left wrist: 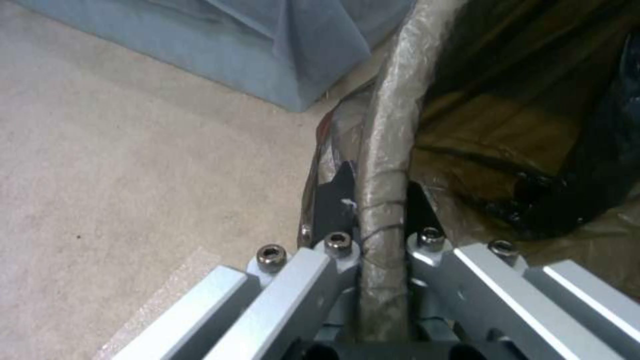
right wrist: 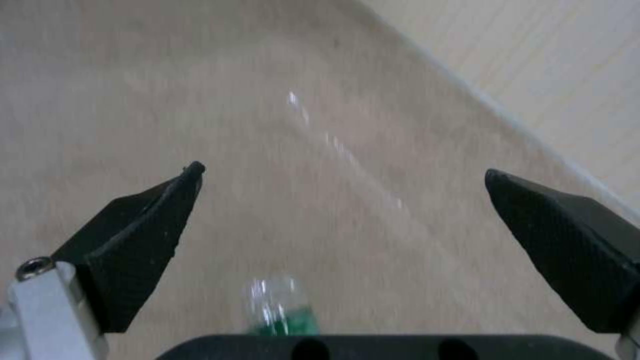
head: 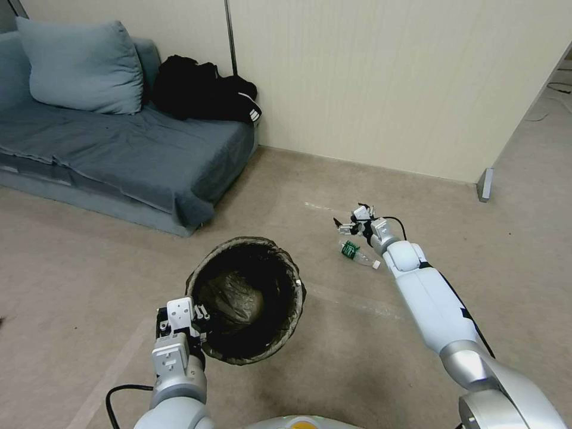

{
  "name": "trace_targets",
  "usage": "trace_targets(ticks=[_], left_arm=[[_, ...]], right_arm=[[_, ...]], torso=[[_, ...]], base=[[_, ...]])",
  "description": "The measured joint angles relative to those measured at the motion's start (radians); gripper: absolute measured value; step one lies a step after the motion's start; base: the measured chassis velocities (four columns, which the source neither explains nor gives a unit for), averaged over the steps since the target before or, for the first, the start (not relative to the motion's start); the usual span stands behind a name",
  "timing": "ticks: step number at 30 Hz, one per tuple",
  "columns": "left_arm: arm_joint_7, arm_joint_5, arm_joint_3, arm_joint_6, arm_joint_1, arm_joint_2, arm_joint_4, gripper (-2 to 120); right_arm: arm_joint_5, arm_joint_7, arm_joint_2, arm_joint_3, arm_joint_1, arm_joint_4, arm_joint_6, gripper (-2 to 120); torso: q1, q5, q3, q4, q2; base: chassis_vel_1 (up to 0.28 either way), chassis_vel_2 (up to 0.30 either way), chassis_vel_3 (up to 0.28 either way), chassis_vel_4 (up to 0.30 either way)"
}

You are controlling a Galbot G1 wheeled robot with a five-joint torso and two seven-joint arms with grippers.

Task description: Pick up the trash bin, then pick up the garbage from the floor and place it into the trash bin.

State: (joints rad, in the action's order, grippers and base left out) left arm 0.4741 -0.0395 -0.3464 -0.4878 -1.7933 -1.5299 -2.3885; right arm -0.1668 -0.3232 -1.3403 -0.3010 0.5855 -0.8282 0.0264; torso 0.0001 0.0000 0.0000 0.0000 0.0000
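My left gripper [head: 199, 319] is shut on the near rim of the trash bin [head: 245, 298], a round bucket lined with a dark brown-black bag, held off the floor at the lower left. In the left wrist view the black fingers [left wrist: 337, 197] pinch the bag-wrapped rim [left wrist: 387, 165]. A clear bottle with a green label [head: 357, 253], the garbage, lies on the floor to the bin's right. My right gripper [head: 351, 221] hovers just beyond and above it, open. The right wrist view shows both fingertips [right wrist: 143, 240] spread wide, with the bottle's end [right wrist: 277, 305] below them.
A blue-grey sofa [head: 119, 155] with a cushion and a black bag [head: 205, 89] stands at the back left. A cream wall [head: 387, 83] runs behind the bottle, ending at a corner on the right. Bare beige floor [head: 369, 333] lies between bin and right arm.
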Motion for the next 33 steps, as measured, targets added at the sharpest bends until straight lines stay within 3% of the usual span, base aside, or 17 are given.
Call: trace_targets(ticks=[15, 33], left_arm=[[-0.001, 0.017, 0.006, 0.008, -0.017, -0.006, -0.003, 0], [-0.005, 0.031, 0.012, 0.014, -0.025, -0.011, 0.001, 0]], right_arm=[[-0.105, -0.052, 0.006, -0.051, -0.014, 0.149, 0.008, 100], [-0.108, -0.076, 0.001, -0.060, -0.030, 0.231, 0.007, 100]], torso=[[0.000, 0.0000, 0.000, 0.0000, 0.000], [0.000, 0.0000, 0.000, 0.0000, 0.000]], base=[[0.000, 0.000, 0.000, 0.000], [0.000, 0.000, 0.000, 0.000]])
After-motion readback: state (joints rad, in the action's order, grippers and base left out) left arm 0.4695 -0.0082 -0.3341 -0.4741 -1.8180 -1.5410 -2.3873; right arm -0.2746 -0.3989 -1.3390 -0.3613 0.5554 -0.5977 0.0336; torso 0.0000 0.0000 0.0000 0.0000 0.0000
